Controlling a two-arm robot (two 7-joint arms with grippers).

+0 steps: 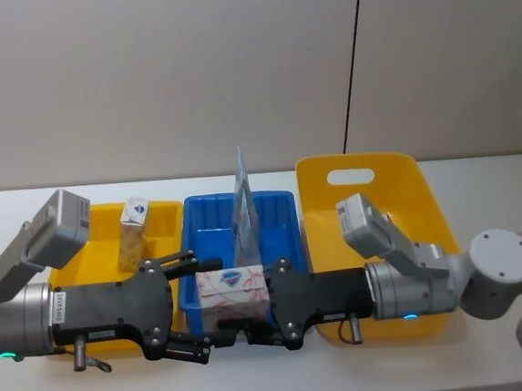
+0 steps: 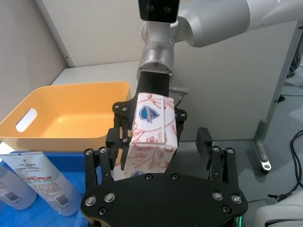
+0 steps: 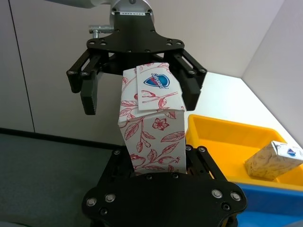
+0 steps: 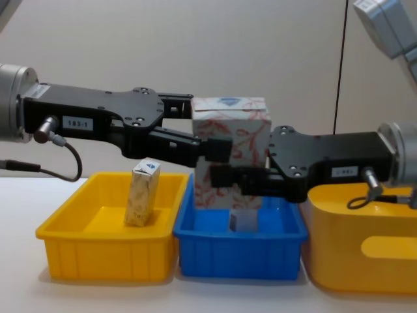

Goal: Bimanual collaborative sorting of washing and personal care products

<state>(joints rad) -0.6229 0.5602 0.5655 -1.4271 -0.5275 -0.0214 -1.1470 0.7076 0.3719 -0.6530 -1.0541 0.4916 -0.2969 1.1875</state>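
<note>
Aloft, the rectangular floral cardboard box (image 1: 232,285) hung above the blue plastic tray (image 1: 280,203); the right claw (image 1: 269,305) pinched it; the left claw (image 1: 205,308) stood spread around it.

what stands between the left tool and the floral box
Nothing visible does. The left tool is open, with its fingers on either side of the white box with red floral print. The right tool grips that box above the blue tray.

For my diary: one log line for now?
right end effector: shut on box | left end effector: open around box | box: over blue tray
</note>
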